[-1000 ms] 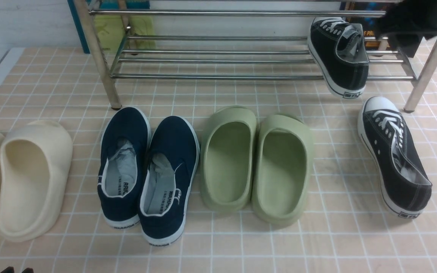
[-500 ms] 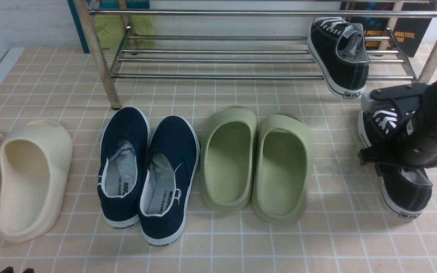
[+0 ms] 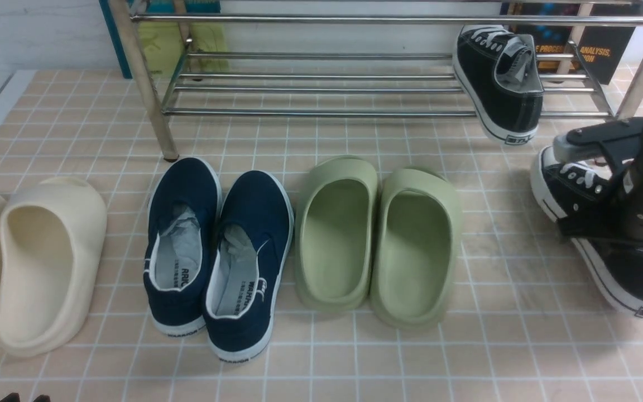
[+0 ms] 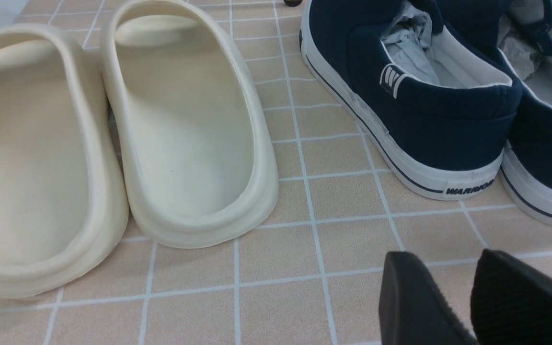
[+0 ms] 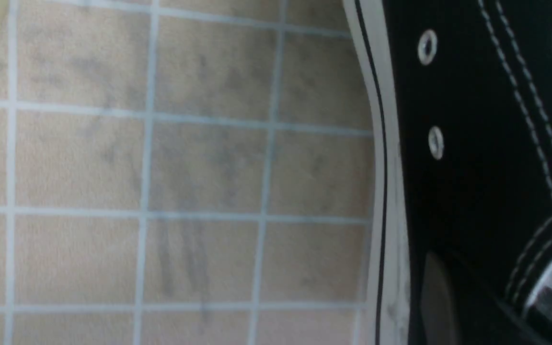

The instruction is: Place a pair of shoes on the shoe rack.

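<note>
Now, front view: your right gripper (image 3: pixel 572 187) is clamped across the held sneaker (image 3: pixel 623 273) at 3 o'clock.
Rack (image 3: pixel 321 111): at 12 o'clock, with the racked sneaker (image 3: pixel 503 95) on its low bars toward 1 o'clock, heel overhanging.
Left wrist view: your left gripper (image 4: pixel 446 268) has its fingers slightly apart, empty.
Right wrist view: held sneaker's black side, close up.

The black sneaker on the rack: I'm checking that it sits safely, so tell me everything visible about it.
This black sneaker is a canvas low-top with white laces, white toe cap, striped white sole and grey lining. It lies on the shoe rack's lower bars near the right end, toe toward the wall, upright with its sole facing down, heel overhanging the front bar.
</note>
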`<state>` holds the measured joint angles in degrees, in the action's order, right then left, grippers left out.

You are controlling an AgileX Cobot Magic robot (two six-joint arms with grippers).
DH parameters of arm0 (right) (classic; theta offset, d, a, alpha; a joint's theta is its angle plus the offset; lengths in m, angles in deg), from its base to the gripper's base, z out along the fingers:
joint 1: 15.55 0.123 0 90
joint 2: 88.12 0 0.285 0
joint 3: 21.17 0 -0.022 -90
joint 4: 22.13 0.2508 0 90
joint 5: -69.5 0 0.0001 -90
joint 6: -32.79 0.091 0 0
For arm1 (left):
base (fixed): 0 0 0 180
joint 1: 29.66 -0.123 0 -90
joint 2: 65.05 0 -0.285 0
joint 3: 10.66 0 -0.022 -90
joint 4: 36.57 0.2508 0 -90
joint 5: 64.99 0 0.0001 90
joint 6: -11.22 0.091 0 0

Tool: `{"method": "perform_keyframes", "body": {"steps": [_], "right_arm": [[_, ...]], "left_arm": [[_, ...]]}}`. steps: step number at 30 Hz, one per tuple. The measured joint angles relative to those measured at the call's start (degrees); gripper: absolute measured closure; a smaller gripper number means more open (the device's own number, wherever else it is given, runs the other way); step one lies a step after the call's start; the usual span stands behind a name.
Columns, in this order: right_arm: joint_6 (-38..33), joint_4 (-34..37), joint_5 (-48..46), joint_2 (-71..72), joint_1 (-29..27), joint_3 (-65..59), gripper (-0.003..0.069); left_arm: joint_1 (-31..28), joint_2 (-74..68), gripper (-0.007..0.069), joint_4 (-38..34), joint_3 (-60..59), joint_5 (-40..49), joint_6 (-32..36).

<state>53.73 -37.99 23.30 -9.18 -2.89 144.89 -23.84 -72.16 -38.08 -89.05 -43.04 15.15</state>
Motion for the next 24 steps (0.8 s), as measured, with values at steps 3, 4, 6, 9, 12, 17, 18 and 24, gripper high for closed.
{"method": "perform_keyframes", "body": {"steps": [3, 4, 6, 9, 12, 17, 18, 24], "right_arm": [[-1.3, -0.1, -3.0, 2.5, 0.0, 1.9, 0.0664], [-1.7, -0.1, -3.9, 2.9, 0.0, 2.9, 0.0664], [-2.3, -0.1, -4.5, 3.1, 0.0, 4.0, 0.0664], [-4.2, 0.0, -4.2, 2.7, 0.0, 6.5, 0.0664], [-5.8, 0.0, -2.0, 0.7, -0.3, 9.4, 0.0664], [-6.5, 0.0, -0.9, -4.4, -2.1, 15.8, 0.0664], [-6.5, 0.0, -0.7, -6.1, -3.0, 18.0, 0.0664], [-9.2, -0.1, -0.6, -12.5, -5.0, 26.0, 0.0664]], "left_arm": [[0.0, 0.0, 0.0388, 0.0, 0.0, 0.0, 0.0], [0.0, 0.0, 0.0388, 0.0, 0.0, 0.0, 0.0], [0.0, 0.0, 0.0388, 0.0, 0.0, 0.0, 0.0], [0.0, 0.0, 0.0388, 0.0, 0.0, 0.0, 0.0], [0.0, 0.0, 0.0385, 0.0, 0.0, 0.0, 0.0], [0.0, 0.0, 0.0385, 0.0, 0.0, 0.0, 0.0], [0.0, 0.0, 0.0385, 0.0, 0.0, 0.0, 0.0], [0.0, 0.0, 0.0385, 0.0, 0.0, 0.0, 0.0]]}}
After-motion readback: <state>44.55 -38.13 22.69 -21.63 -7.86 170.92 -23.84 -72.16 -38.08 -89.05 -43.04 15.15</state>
